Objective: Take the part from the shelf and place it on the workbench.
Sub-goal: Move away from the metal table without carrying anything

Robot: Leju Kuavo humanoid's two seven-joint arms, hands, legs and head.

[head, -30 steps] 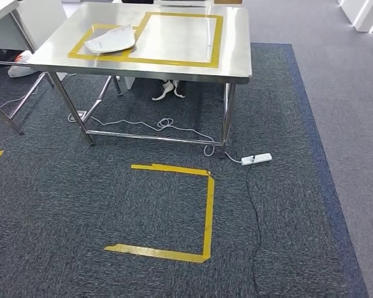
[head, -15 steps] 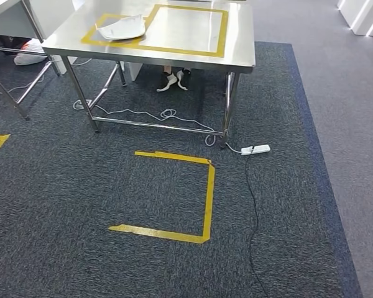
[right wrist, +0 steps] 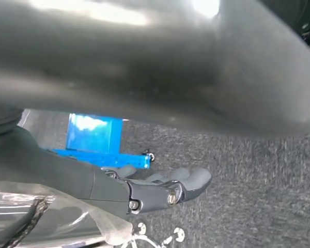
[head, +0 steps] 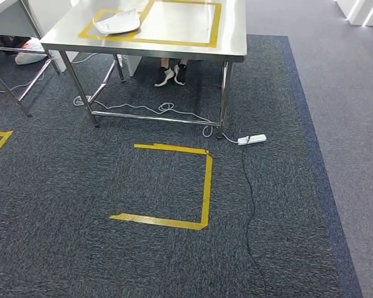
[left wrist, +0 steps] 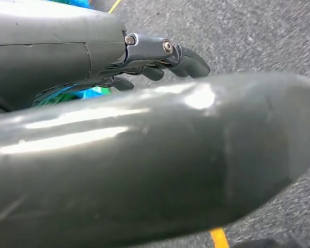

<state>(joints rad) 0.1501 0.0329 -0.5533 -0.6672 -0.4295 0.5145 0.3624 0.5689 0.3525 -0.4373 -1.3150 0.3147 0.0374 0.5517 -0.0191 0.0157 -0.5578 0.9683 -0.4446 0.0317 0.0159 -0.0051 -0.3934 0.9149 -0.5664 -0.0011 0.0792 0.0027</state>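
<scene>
In the head view, the whole picture has slid since the earlier frames. The workbench now sits higher and farther off, with more of its far side cut away, and the yellow floor tape has moved up with it. Everything shifted together, so I read that as my camera moving, not the things. I'd guess the robot is stepping back or pitching its head down.

The white part lies on the far left of the bench top, inside the left taped outline, in the same spot on the bench as in the earlier frames. If that is the part I was sent for, the placing looks done. A person's shoes stand under the bench, and a power strip lies on the carpet by the near right leg.

In the left wrist view, the left hand hangs over the carpet. Too much of it is hidden, so I cannot tell whether it is released or clenched.

In the right wrist view, the right hand has its fingers stretched out loose with nothing in them, so it is released. A blue frame stands beyond it.
</scene>
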